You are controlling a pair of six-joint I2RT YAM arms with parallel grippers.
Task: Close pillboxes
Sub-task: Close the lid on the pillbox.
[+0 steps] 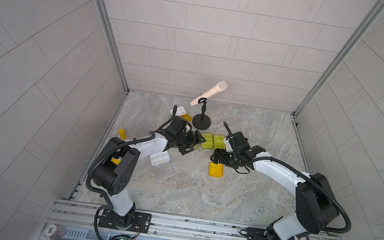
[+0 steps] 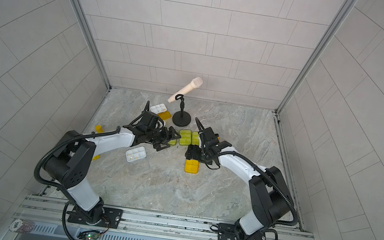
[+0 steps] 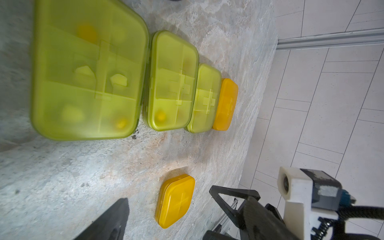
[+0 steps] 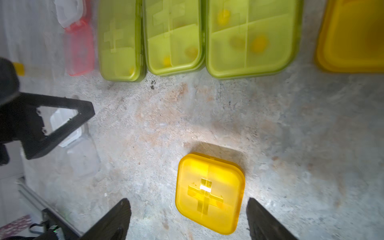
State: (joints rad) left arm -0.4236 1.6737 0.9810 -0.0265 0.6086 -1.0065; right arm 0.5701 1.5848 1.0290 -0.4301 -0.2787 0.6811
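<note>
Marbled tabletop (image 1: pixel 199 199) is seen from above. At left, a white pillbox (image 1: pixel 159 159) lies with its clear lid open. The left gripper (image 1: pixel 192 143) is held wide and empty beside three closed lime green pillboxes (image 1: pixel 208 140). Further right, the right gripper (image 1: pixel 215 156) is spread wide, with a closed orange-yellow pillbox (image 1: pixel 216 170) just ahead of it, untouched.

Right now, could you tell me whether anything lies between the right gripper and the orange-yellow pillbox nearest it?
Nothing visible does. In the right wrist view the orange-yellow pillbox, lid down, lies on bare tabletop just ahead of the right gripper, its fingers spread to either side; the green pillboxes sit farther off.
</note>
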